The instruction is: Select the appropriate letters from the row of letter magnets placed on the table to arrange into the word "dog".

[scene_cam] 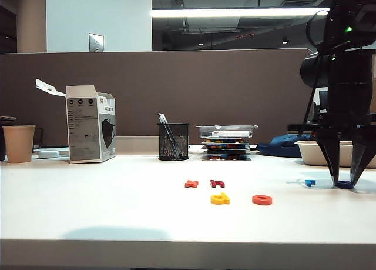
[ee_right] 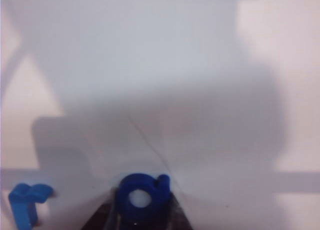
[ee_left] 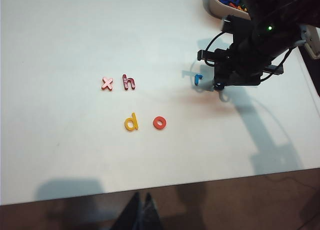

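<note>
On the white table [scene_cam: 117, 211] the yellow "d" [scene_cam: 220, 199] and the orange-red "o" [scene_cam: 262, 200] lie side by side near the front; the left wrist view shows the same "d" [ee_left: 131, 123] and "o" [ee_left: 159, 123]. At the right lies the dark blue "g" [scene_cam: 345, 185], flat on the table. My right gripper [scene_cam: 345, 182] points down over it, a finger pressed on each side. The right wrist view shows the "g" [ee_right: 142, 197] held between the fingers of this gripper [ee_right: 142, 215]. My left gripper [ee_left: 142, 200] hangs shut and empty beyond the table's front edge.
The orange "x" [scene_cam: 191, 183], dark red "h" [scene_cam: 217, 183] and small light blue letter [scene_cam: 310, 182] stay in the back row. Behind them stand a paper cup [scene_cam: 19, 143], a white box [scene_cam: 91, 124], a mesh pen holder [scene_cam: 174, 141], stacked trays [scene_cam: 228, 142] and a bowl [scene_cam: 314, 153].
</note>
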